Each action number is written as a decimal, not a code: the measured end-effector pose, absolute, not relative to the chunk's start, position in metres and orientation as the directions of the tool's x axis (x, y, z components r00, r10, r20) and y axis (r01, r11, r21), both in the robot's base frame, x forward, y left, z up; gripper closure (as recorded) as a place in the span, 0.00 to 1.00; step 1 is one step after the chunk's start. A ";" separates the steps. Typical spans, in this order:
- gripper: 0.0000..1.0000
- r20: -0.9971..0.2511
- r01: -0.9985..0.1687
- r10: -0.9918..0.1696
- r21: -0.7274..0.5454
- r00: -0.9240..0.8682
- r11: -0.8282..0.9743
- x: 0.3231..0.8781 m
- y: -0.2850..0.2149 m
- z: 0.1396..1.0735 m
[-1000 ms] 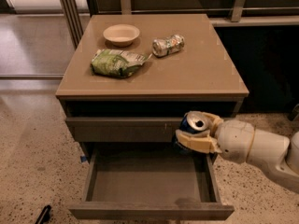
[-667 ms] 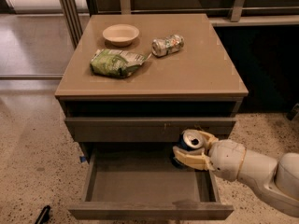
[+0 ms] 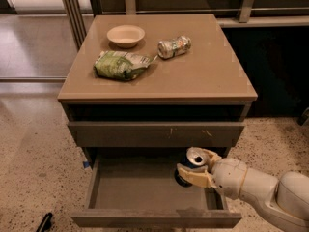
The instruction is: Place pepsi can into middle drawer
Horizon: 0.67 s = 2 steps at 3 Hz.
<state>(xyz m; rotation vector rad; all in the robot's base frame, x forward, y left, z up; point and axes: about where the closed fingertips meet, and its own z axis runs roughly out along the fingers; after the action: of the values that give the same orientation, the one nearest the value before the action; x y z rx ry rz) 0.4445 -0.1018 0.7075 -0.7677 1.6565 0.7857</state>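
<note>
Looking back a second, we see the tool (image 3: 194, 167) has come down past the shut drawer front (image 3: 154, 133), and now it holds the pepsi can (image 3: 194, 157) low inside the open middle drawer (image 3: 135, 187), near the right back, so the job looks almost done. The tool's two fingers (image 3: 193, 178) are clamped on the can's sides. We cannot see the can's bottom behind a finger, so we cannot tell if it sits on the drawer floor, and the arm (image 3: 260, 187) is cut off at the right.
</note>
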 end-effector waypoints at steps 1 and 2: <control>1.00 -0.970 -0.788 -0.065 0.149 -0.233 0.598 0.445 -0.102 0.680; 1.00 -0.957 -0.747 -0.041 0.196 -0.287 0.635 0.444 -0.099 0.622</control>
<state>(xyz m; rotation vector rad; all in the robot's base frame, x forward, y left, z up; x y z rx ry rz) 0.4437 -0.0990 0.6222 -0.6430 1.7417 0.7897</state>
